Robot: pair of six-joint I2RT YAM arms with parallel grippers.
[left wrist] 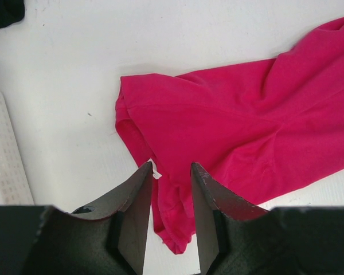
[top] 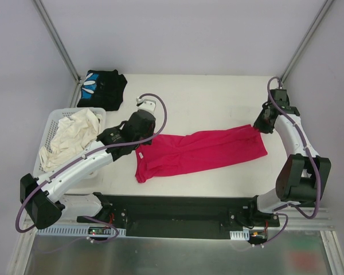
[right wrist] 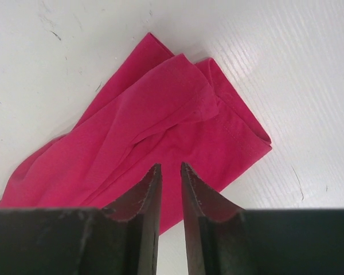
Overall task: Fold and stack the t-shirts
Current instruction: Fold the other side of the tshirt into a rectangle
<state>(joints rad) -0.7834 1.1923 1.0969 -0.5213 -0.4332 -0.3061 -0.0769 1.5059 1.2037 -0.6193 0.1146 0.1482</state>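
Noted magenta-red t-shirt (top: 200,152) lying stretched and wrinkled across the mid surface (top: 218,97) between both arms; black printed t-shirt (top: 102,89) bunched at the far-left corner, well apart. Logged white lattice basket (top: 53,117) holding pale cloth (top: 69,137) beside the left arm. Confirmed from wrist views only: left gripper (left wrist: 171,167) jaws parted over the tagged end, right gripper (right wrist: 170,166) jaws narrowly parted above the opposite folded end.

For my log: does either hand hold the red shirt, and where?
Nothing seems held: the left hand and right hand stand open above the red shirt.
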